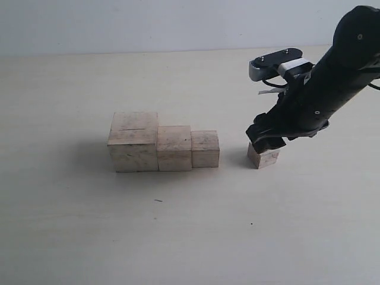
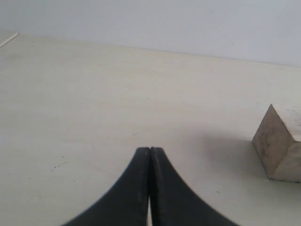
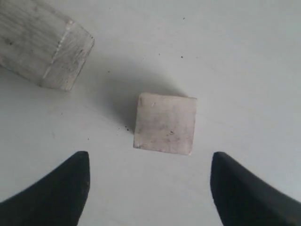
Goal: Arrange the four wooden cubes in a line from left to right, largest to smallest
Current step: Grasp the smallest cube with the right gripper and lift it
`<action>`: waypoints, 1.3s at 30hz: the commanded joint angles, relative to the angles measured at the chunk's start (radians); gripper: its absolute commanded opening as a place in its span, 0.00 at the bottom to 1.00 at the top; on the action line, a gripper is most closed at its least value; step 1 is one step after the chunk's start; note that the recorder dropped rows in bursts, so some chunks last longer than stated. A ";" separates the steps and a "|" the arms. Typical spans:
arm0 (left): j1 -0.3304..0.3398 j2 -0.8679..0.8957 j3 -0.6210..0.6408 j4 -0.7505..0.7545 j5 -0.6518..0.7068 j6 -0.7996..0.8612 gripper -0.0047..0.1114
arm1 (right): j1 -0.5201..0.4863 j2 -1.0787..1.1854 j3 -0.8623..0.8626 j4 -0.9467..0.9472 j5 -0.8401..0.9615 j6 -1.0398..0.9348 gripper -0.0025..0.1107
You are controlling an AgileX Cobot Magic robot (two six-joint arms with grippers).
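Observation:
Three pale wooden cubes stand touching in a row on the table: the largest cube (image 1: 133, 142) with a crack line on top at the left, a medium cube (image 1: 174, 147), then a smaller cube (image 1: 205, 148). The smallest cube (image 1: 263, 158) sits apart to their right, slightly turned. My right gripper (image 1: 266, 141) hovers just over it, open; in the right wrist view the smallest cube (image 3: 164, 123) lies ahead of the spread right gripper (image 3: 148, 162), untouched. My left gripper (image 2: 150, 150) is shut on nothing, with one cube (image 2: 281, 143) off to its side.
The pale table top (image 1: 190, 237) stretches around the cubes to a light wall at the back. The right arm (image 1: 332, 77) reaches in from the upper right. A corner of the neighbouring cube (image 3: 44, 44) shows in the right wrist view.

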 commanded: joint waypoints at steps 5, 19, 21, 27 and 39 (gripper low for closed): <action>-0.004 -0.006 0.003 -0.007 -0.011 0.001 0.04 | 0.001 0.089 0.005 0.001 -0.091 -0.003 0.67; -0.004 -0.006 0.003 -0.007 -0.011 0.001 0.04 | 0.001 0.142 0.003 -0.013 -0.126 -0.003 0.34; -0.004 -0.006 0.003 -0.007 -0.011 0.001 0.04 | 0.001 0.142 0.003 -0.013 -0.128 -0.003 0.20; -0.004 -0.006 0.003 -0.007 -0.011 0.001 0.04 | 0.001 0.142 -0.052 -0.135 -0.054 -0.016 0.02; -0.004 -0.006 0.003 -0.007 -0.011 0.001 0.04 | -0.003 0.142 -0.312 -0.134 0.169 -0.531 0.02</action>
